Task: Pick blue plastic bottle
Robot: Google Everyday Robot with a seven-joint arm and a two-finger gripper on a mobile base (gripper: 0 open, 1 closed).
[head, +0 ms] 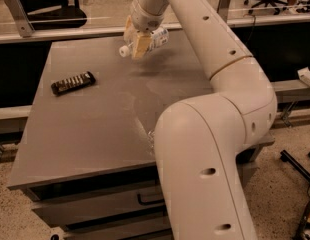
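Note:
The blue plastic bottle (154, 40) is pale, with a white cap at its left end and a white label. It lies sideways in my gripper (137, 40), lifted clear above the far part of the grey table (95, 119). The gripper's tan fingers (140, 44) are closed around the bottle's neck end. My white arm comes down from the top and bends across the right of the view.
A dark snack bar in a black wrapper (73, 82) lies on the left of the table. A drawer front (115, 204) shows below the table's front edge. A glass partition and office chairs stand behind the table.

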